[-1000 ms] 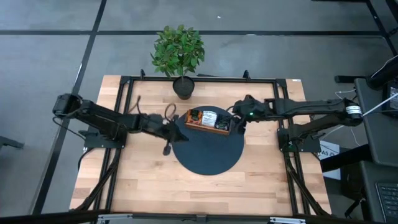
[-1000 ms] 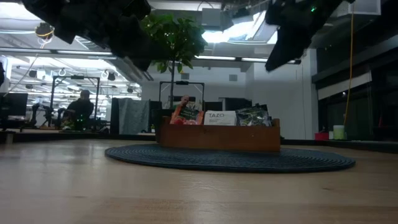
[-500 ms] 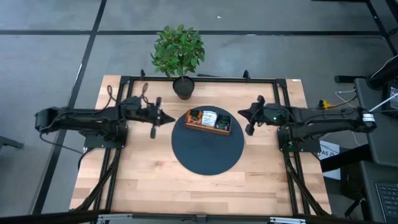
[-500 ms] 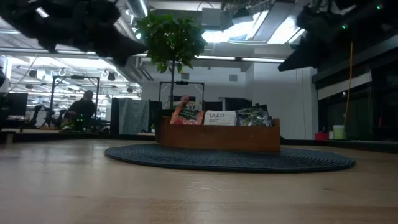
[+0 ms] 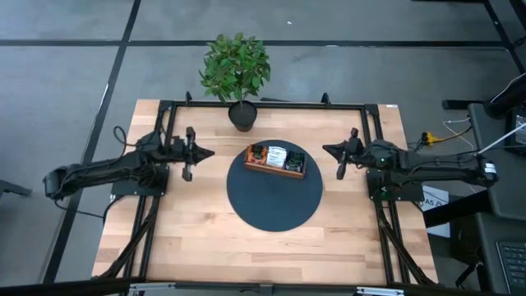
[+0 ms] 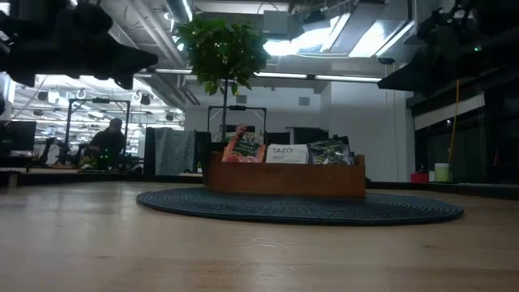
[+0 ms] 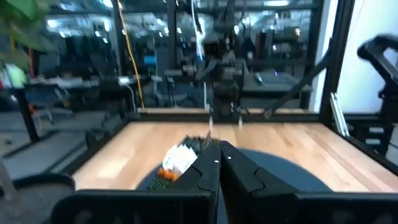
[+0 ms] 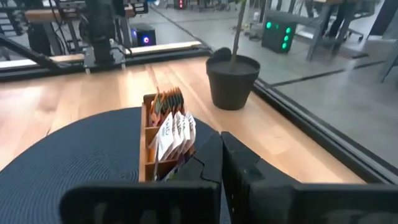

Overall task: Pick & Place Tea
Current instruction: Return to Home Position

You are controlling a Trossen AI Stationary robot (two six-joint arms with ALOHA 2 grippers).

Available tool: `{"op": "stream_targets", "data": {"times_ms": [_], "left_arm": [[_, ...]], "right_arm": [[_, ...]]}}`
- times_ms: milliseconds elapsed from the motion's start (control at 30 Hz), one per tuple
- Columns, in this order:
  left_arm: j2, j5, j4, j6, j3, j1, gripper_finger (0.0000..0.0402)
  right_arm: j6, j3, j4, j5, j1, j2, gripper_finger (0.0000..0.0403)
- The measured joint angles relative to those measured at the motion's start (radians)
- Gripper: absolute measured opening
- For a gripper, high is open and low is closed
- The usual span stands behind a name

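Wooden tray (image 6: 284, 180) holding the tea (image 6: 286, 153) lies lengthwise between my arms. Left gripper (image 5: 204, 152) and right gripper (image 5: 329, 150) sit clenched, empty, about equally near.

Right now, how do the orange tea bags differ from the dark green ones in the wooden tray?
The orange tea bags fill the end of the wooden tray nearer the left arm; the dark green tea bags fill the opposite end, with white ones between. In the low view the orange tea bags rise higher above the rim than the dark green tea bags. Both stand on edge inside the tray.
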Motion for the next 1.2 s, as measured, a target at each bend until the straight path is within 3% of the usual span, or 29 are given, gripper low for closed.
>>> {"op": "stream_targets", "data": {"times_ms": [167,367,467,800,1200], "left_arm": [[-0.136,-0.015,-0.007,0.022,-0.052,0.000,0.0002],[-0.259,-0.040,-0.127,0.018,-0.058,0.001,0.0002],[-0.295,-0.103,-0.142,0.030,-0.058,0.006,0.0003],[-0.321,-0.158,-0.199,0.051,-0.058,0.039,0.0004],[-0.320,-0.156,-0.196,0.036,-0.058,0.039,0.0007]], "right_arm": [[-0.030,-0.031,-0.007,0.005,-0.012,-0.092,0.0004],[-0.036,-0.109,-0.015,0.008,-0.024,-0.211,0.0008],[-0.055,-0.139,-0.015,0.008,-0.029,-0.273,0.0008],[-0.084,-0.167,-0.149,-0.009,-0.043,-0.492,0.0009],[-0.104,-0.166,-0.150,-0.139,-0.043,-0.491,0.0009]]}}
